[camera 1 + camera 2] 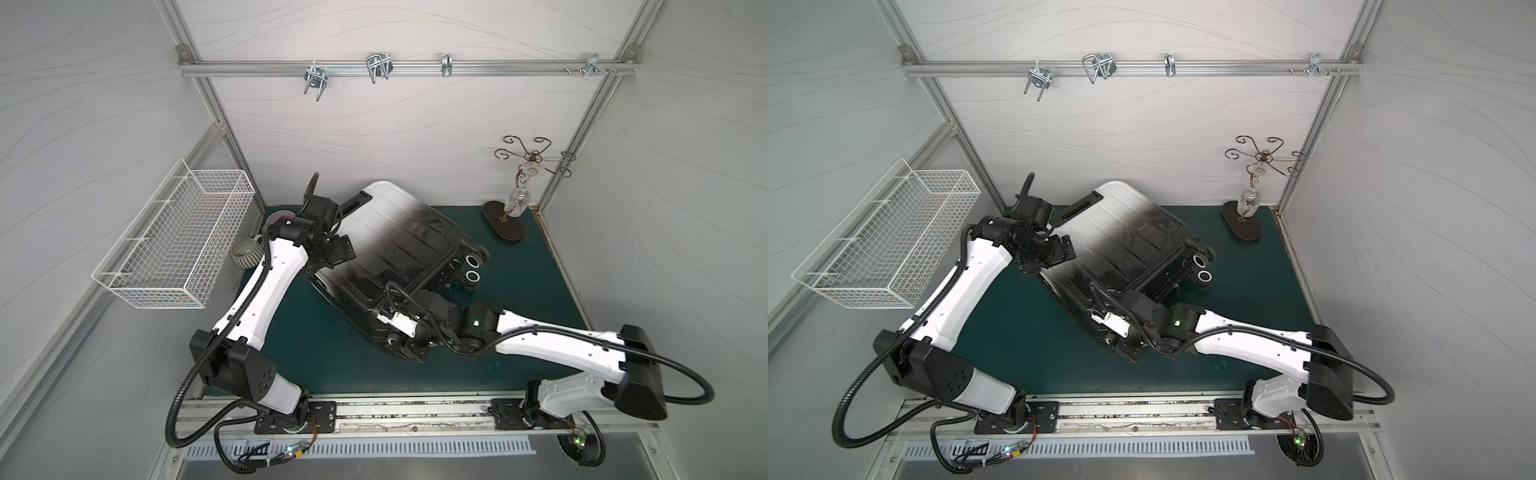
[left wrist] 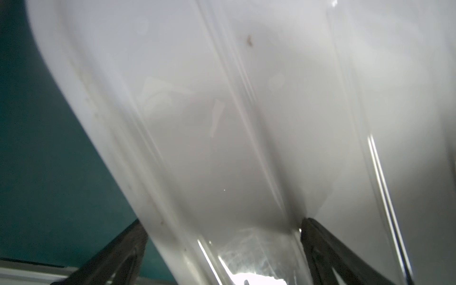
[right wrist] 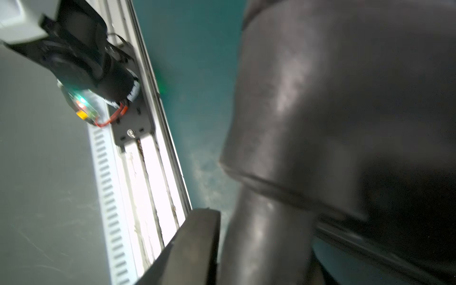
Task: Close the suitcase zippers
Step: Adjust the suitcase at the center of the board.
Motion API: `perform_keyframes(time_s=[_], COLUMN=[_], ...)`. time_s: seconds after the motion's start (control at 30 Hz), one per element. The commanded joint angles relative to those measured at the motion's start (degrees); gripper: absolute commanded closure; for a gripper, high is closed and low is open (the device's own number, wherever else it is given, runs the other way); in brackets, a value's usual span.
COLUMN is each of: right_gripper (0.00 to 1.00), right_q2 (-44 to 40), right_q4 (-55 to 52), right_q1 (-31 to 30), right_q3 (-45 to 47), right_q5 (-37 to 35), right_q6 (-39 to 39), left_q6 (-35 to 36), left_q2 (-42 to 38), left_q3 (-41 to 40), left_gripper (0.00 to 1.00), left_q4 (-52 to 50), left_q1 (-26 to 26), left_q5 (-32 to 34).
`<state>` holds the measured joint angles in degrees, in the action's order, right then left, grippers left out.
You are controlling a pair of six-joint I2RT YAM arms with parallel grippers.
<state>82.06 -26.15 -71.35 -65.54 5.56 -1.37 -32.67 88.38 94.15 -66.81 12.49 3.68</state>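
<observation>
Lying flat, shells together, suitcase [image 1: 386, 241] sits diagonal on green bench [image 1: 519, 291], white end back-left, wheels [image 1: 473, 268] right. Left claw [image 2: 223, 220] spread wide at the white edge, one fingertip [image 2: 307, 223] touching shell, gripping nothing. Right claw [image 1: 401, 347] at near black corner; can't tell how open.

The suitcase [image 1: 390, 245] fills the centre of the bench [image 1: 324, 361]; you have open surface along the near edge and at right. Far right stands a glass rack [image 1: 500, 222]; far left, a ribbed cup [image 1: 246, 253].
</observation>
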Motion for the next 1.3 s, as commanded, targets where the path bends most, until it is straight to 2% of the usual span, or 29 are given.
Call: perform_keyframes(time_s=[0.0,0.03,0.1,0.13,0.17,0.2,0.27,0.3,0.37,0.47,0.53,0.6,0.73,0.83,0.9,1.0,1.07,1.13,1.2,1.27], right_gripper=[0.28,0.21,0.16,0.13,0.04,0.01,0.01,0.01,0.01,0.04,0.07,0.08,0.11,0.15,0.23,0.32,0.33,0.32,0.29,0.22], right_q2=[3.85,3.11,-1.15,-4.52,-7.96,-11.42,-17.31,-18.99,-20.13,-15.36,-12.06,-9.86,-7.16,-6.09,-5.59,-5.26,-5.1,-4.88,-5.12,-7.29], right_q4=[5.15,2.38,-2.52,-4.18,-5.87,-7.57,-11.83,-13.2,-14.6,-14.28,-14.55,-14.2,-13.31,-14.43,-13.46,-8.38,-4.49,-3.09,-3.28,-3.98], right_q1=[-5.64,-5.21,-2.24,1.32,5.27,8.79,17.04,20.82,33.06,50.63,54.88,55.41,54.43,49.64,45.19,36.91,32.89,29.2,27.12,27.58], right_q3=[-8.79,-10.13,-9.91,-8.62,-7.49,-6.77,-6.11,-5.97,-5.5,-5.65,-5.72,-4.87,-3.43,-3.06,-2.17,-0.56,0.14,-0.47,-1.05,-0.27], right_q5=[23.48,21.65,19.95,19.43,19.78,20.08,18.57,17.47,17.38,26.37,30.48,31.7,33.14,32.65,34.03,33.14,32.35,30.54,30.32,28.54], right_q6=[-15.25,-15.96,-16.67,-15.94,-15.12,-14.83,-15.4,-15.58,-14.1,-8.64,-6.94,-7.42,-4.6,-3.55,-1.31,4.07,7.82,9.21,8.97,8.63], left_q6=[7.08,8.02,9.18,9.28,9.85,10.65,11.9,11.88,9.05,2.04,-2.82,-5.86,-5.74,-5.02,-2.55,3.82,7.79,9.71,9.82,9.51], left_q2=[2.83,2.27,0.21,-1.24,-2.67,-3.8,-5.97,-6.63,-7.23,-8.16,-9.96,-11.65,-10.31,-9.15,-9.25,-9.21,-7.9,-5.48,-3.91,-3.91], left_q3=[3.68,4.71,5.98,6.11,6.21,6.48,6.73,6.65,6.64,4.99,2.95,0.3,-5.76,-9.94,-12.4,-14.45,-12.58,-7.16,-0.4,5.73], left_gripper=[0.01,0.01,0.01,0.01,0.01,0.01,0.01,0.01,0.01,0.01,0.01,0.01,0.01,0.01,0.01,0.01,0.01,0.01,0.01,0.01], left_q4=[6.8,6.04,5.13,4.74,4.18,3.17,0.3,-0.93,-4.81,-10.3,-12.8,-14.21,-17.22,-17.35,-15.01,-9.19,-6.64,-7.54,-11.04,-13.83], left_q1=[-3.89,-4.28,-4.15,-3.57,-1.96,0.29,8.38,11.42,17.96,26.53,30.33,31.98,33.06,32.27,28.51,18.37,12.98,10.21,11.28,18.16], left_q5=[4.69,5.53,5.38,4.38,5.25,7.59,14.98,16.9,18.42,20.04,20.32,18.07,16.44,18.67,18.71,19.13,21.99,24.0,25.0,27.56])
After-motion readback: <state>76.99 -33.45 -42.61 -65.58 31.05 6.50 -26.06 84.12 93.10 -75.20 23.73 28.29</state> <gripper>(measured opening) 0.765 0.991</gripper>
